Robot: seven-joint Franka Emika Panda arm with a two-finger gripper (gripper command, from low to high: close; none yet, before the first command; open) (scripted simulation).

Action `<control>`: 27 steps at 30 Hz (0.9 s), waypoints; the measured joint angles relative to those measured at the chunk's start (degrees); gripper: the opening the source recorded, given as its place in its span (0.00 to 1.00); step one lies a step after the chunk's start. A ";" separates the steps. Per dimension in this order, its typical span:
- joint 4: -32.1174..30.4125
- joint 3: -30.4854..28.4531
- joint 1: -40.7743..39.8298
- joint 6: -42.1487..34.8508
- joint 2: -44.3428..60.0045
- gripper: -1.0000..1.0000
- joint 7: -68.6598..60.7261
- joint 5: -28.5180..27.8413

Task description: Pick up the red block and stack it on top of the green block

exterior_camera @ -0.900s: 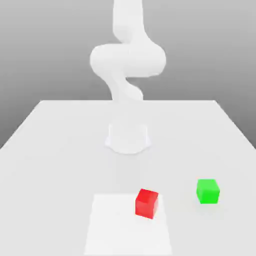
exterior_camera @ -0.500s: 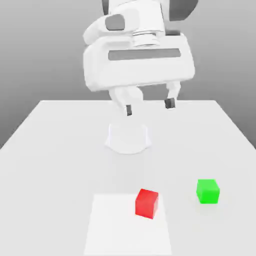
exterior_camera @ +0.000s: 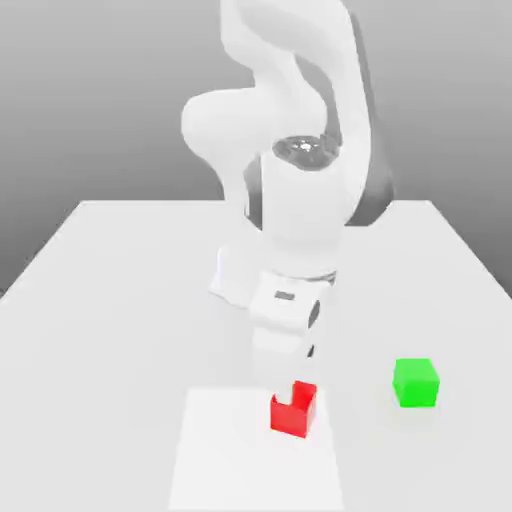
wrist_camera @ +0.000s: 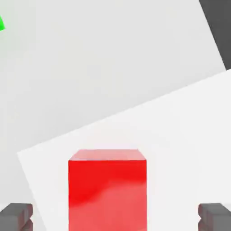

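Exterior view, from near to far: a flat white rectangular sheet (exterior_camera: pixel 235 455) lies on the pale grey counter (exterior_camera: pixel 100 350). Near its far edge, toward the exterior view's right, rests the red cube (exterior_camera: pixel 292 417), its faces turned slightly askew to the sheet. The green cube (exterior_camera: pixel 416 383), similar in size, sits on the bare counter to the exterior view's right of the sheet, well apart from the red cube. Directly above the red cube hangs the tool (wrist_camera: pixel 116 217), jaws wide and holding nothing; one finger overlaps the cube's upper part in this projection. Hand view: the two dark grey fingertips (wrist_camera: pixel 16 217) flank the red cube, with a gap on each side. Farther back, the white Panda arm (exterior_camera: pixel 302 210) rises from its round base (exterior_camera: pixel 233 278) on the counter, against a grey gradient backdrop (exterior_camera: pixel 90 100).
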 joint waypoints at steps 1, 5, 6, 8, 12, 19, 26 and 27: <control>0.19 0.29 -0.08 0.90 1.08 0.50 -0.69 0.89; 0.83 2.70 -1.49 4.62 5.63 0.50 -3.88 5.25; 0.96 3.65 -2.15 5.59 6.81 0.50 -4.72 6.41; 1.15 5.90 -3.89 7.57 9.22 0.50 -6.11 8.43; 1.21 6.92 -4.71 8.35 10.24 0.00 -6.58 9.15; 1.01 4.79 -3.24 6.11 7.50 0.00 -4.85 6.58; -0.10 1.99 -2.31 -0.37 -0.34 0.00 0.44 -0.66; -0.32 1.95 -2.46 -1.23 -1.36 0.00 0.99 -1.37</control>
